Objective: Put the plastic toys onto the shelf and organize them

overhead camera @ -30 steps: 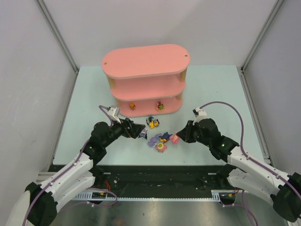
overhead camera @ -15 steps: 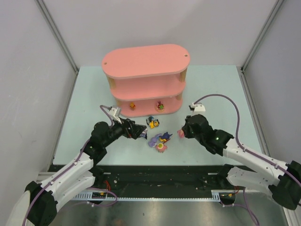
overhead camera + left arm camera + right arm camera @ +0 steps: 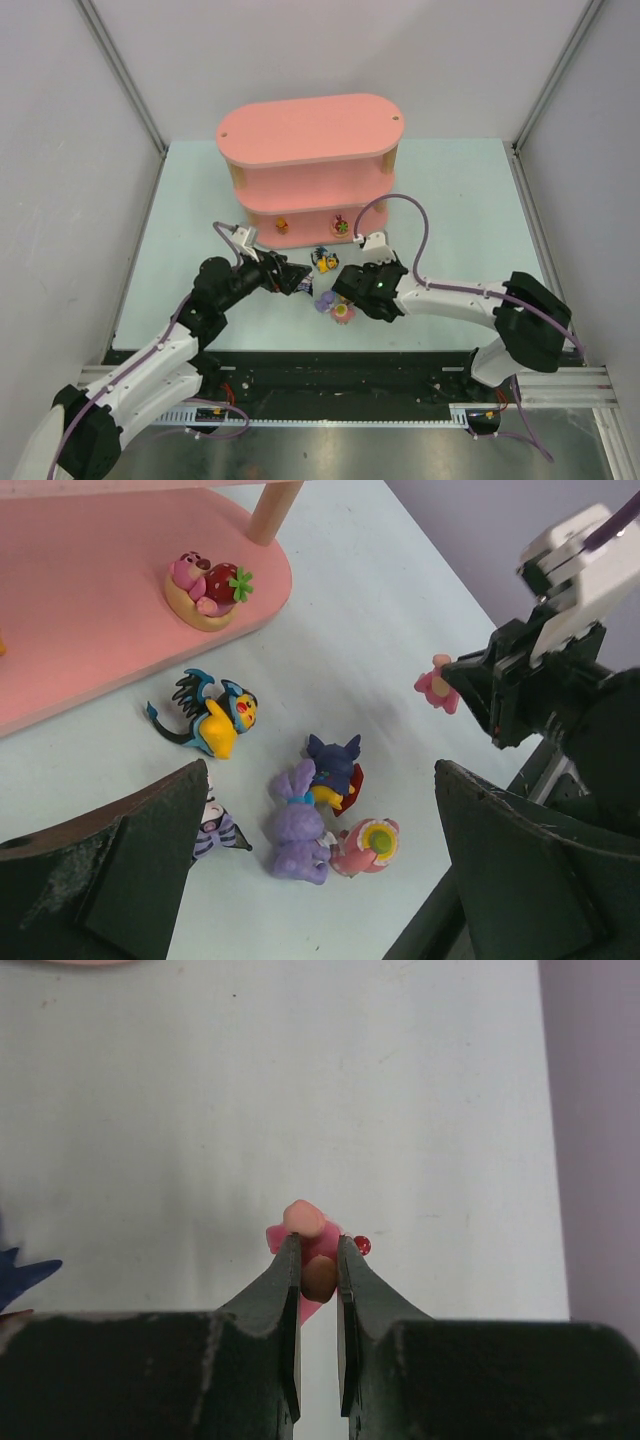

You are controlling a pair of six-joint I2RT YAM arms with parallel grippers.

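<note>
The pink three-tier shelf (image 3: 310,130) stands at the back; its bottom board (image 3: 90,610) carries a pink-and-strawberry toy (image 3: 208,585) and an orange toy (image 3: 283,225). On the table lie a yellow and blue-black toy (image 3: 212,720), a purple rabbit (image 3: 297,820), a dark blue and red toy (image 3: 335,768), a pink toy with a yellow disc (image 3: 365,845) and a striped purple toy (image 3: 215,828). My left gripper (image 3: 320,865) is open and empty over them. My right gripper (image 3: 318,1260) is shut on a small pink toy (image 3: 312,1228), held just right of the pile (image 3: 436,685).
The right arm (image 3: 450,295) stretches low across the table from the right, its wrist (image 3: 375,285) covering part of the toy pile in the top view. The light green table (image 3: 460,200) is walled by grey panels on the left and right.
My right arm has turned its gripper with the pink toy in its grip, still just right of the pile. The left arm and the loose toys have not moved.
</note>
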